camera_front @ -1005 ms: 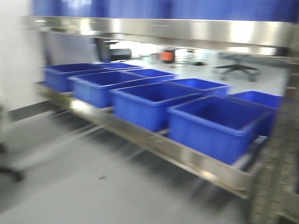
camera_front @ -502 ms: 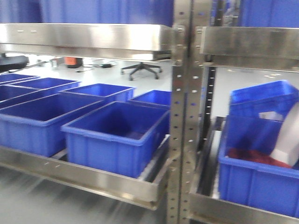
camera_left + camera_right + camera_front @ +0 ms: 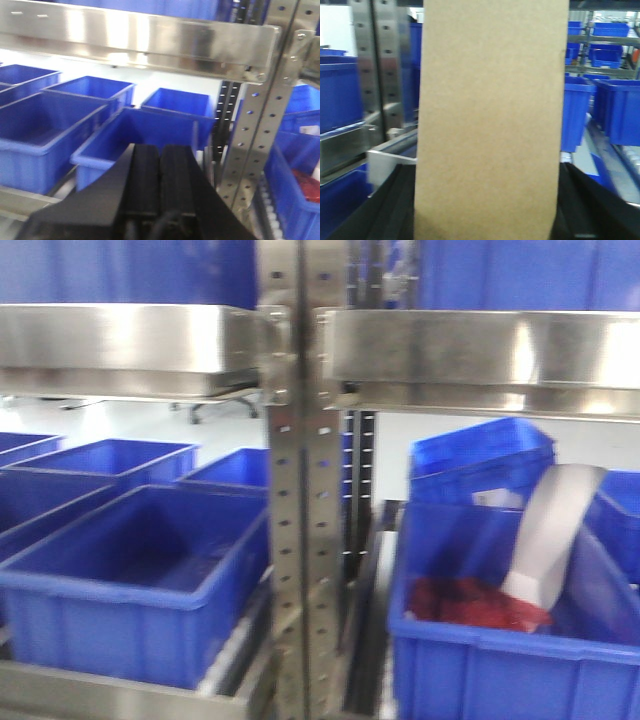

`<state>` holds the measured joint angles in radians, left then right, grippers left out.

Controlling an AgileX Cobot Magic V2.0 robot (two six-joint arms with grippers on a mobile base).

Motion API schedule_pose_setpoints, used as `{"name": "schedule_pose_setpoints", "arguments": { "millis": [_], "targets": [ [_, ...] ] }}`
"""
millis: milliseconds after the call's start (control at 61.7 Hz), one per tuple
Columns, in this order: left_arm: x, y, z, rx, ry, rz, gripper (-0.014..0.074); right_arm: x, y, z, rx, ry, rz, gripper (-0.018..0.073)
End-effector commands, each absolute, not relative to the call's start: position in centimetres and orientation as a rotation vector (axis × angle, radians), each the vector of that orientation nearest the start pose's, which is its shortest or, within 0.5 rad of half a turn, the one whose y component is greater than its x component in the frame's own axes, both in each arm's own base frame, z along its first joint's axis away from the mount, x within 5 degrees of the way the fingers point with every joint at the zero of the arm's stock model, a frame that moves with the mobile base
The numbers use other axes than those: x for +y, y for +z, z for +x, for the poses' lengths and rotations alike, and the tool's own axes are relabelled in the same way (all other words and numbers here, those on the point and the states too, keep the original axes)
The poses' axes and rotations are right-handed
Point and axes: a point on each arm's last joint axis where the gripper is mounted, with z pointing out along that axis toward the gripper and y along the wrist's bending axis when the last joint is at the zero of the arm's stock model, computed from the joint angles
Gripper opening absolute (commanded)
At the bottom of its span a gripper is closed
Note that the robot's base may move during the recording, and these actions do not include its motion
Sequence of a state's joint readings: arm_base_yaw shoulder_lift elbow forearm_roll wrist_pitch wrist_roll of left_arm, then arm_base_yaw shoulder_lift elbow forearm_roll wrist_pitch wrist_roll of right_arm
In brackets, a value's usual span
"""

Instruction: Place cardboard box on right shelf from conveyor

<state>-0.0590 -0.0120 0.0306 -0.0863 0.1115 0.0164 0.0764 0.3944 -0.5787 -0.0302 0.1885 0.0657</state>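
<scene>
One cardboard box (image 3: 490,115), seemingly pinched by right claw (image 3: 487,210); left claw (image 3: 160,167) pressed together.

A warehouse storeroom: steel shelves (image 3: 480,345) on perforated uprights (image 3: 300,520) carry rows of blue bins (image 3: 130,625).

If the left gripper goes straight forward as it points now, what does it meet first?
Probably the blue bin straight ahead of the left gripper; its near wall lies in line with the fingers. The perforated upright stands right of that line. Depth is unclear.
</scene>
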Motion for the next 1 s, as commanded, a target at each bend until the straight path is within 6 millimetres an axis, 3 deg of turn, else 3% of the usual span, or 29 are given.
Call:
{"name": "schedule_pose_setpoints", "arguments": {
  "millis": [0, 989],
  "targets": [
    [-0.38, 20.18, 5.60, 1.527, -0.111, -0.006, -0.0119, 0.55, 38.25, 7.75, 1.359, 0.086, -0.028, 0.0313],
    [-0.38, 20.18, 5.60, 1.527, -0.111, -0.006, -0.0119, 0.55, 38.25, 7.75, 1.359, 0.086, -0.028, 0.0313]
  ]
}}
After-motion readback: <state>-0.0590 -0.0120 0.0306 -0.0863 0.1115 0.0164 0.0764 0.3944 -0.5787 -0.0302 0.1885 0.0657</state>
